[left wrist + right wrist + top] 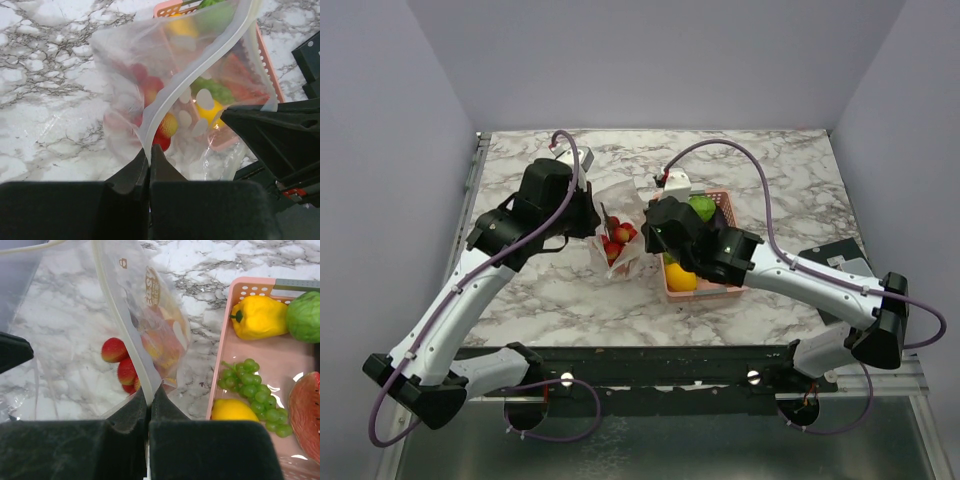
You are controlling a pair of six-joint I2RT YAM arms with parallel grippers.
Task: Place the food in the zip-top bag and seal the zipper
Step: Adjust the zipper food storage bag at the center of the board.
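The left gripper [149, 161] is pinched shut on the zipper [200, 65] at the lower centre of its wrist view. The right gripper [149, 399] clamps that strip low in its own view. The zip-top bag [620, 225] hangs between them mid-frame in the top view, with red berries [120, 362] inside. Just to its right, the pink basket [224, 355] holds a yellow pepper [257, 317], green grapes [255, 395] and a lemon [232, 411].
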